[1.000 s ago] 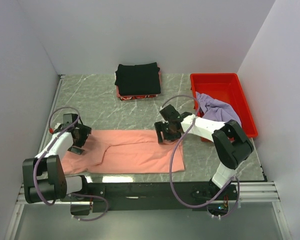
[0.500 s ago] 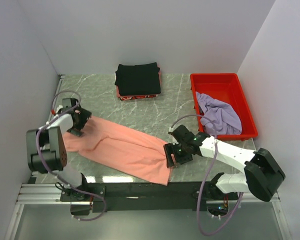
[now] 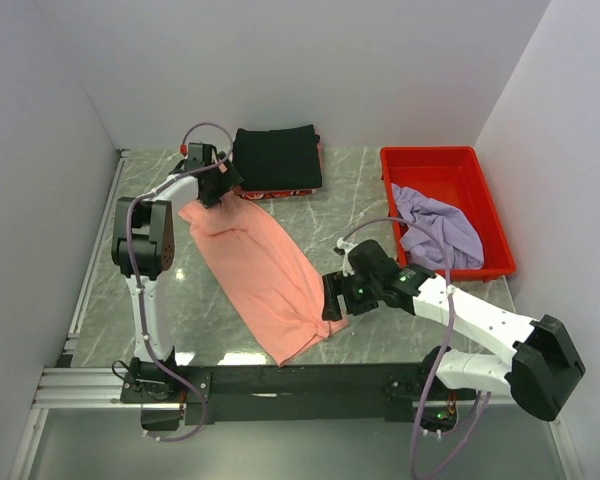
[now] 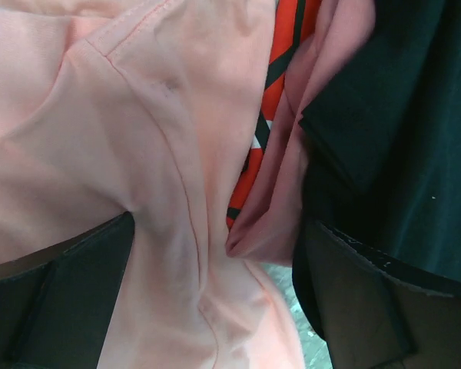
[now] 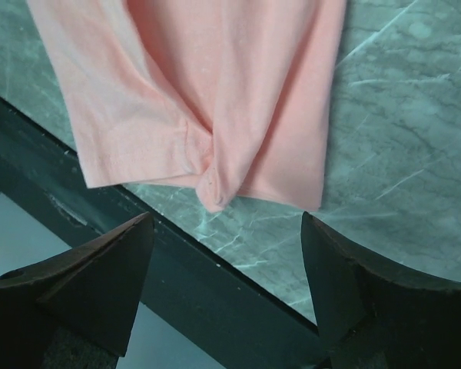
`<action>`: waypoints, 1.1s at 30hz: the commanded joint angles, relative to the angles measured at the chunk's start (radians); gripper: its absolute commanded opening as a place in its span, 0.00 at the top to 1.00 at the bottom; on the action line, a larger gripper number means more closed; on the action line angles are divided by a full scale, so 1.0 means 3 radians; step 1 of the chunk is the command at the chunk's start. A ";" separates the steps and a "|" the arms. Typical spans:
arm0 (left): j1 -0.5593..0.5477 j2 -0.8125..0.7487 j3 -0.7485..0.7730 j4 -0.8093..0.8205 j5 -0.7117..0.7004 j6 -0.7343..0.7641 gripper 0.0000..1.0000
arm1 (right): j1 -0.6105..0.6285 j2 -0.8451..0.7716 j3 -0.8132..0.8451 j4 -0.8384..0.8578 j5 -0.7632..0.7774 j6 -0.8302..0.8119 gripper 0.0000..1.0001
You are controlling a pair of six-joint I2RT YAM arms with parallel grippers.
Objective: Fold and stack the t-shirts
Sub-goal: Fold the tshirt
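Shirt (image 3: 260, 265) is light and floppy; left pincer (image 3: 215, 186), right pincer (image 3: 331, 299) both gape empty. I'd pinch the hem pucker (image 5: 213, 188) under the right.

The salmon-pink t-shirt (image 3: 265, 275), black t-shirt (image 3: 275, 157) and lavender t-shirt (image 3: 438, 228) are plain; the tray (image 3: 430, 152) is red, the tabletop (image 3: 310, 215) grey-green marbled.

Top camera looks down; close wrist cameras share pink shirt (image 3: 265, 270).
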State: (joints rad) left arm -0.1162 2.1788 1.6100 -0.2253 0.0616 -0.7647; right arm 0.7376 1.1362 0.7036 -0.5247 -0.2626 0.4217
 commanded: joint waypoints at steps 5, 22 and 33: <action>0.0024 -0.0308 0.0069 -0.0272 -0.0031 0.0345 0.01 | 0.0026 0.0226 0.0232 0.0189 0.0048 -0.0076 0.15; 0.0024 -0.0769 -0.0974 -0.0210 -0.0435 0.0095 0.00 | 0.0696 0.0957 0.0559 -0.0015 0.0864 -0.0225 0.31; 0.0091 -0.0748 -0.1118 -0.0149 -0.0482 0.0146 0.00 | 0.0957 0.1182 0.0538 -0.0107 0.1060 0.0036 0.43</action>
State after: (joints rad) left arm -0.1047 1.9533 1.3045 -0.2676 -0.0658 -0.7261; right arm 0.9928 1.4807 0.8375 -0.5541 0.0315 0.4034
